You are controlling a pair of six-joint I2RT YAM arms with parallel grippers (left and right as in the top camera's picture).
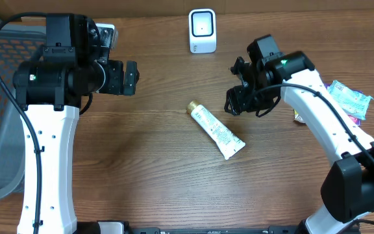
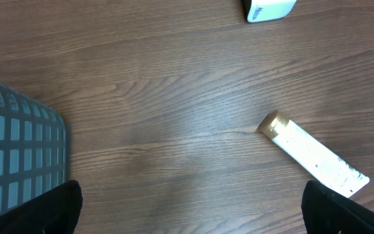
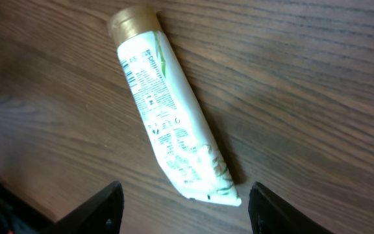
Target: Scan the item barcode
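The white left arm (image 1: 47, 149) stands upright on its side with the left gripper (image 1: 132, 78) turned inward, jaws spread to their widest and empty, while the right arm (image 1: 323, 123) bends inward, its right gripper (image 3: 184, 209) tilted downward, black fingers (image 3: 102, 207) parted around nothing.

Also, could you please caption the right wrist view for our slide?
Open right gripper aimed at a gold-capped white tube lying on the table.
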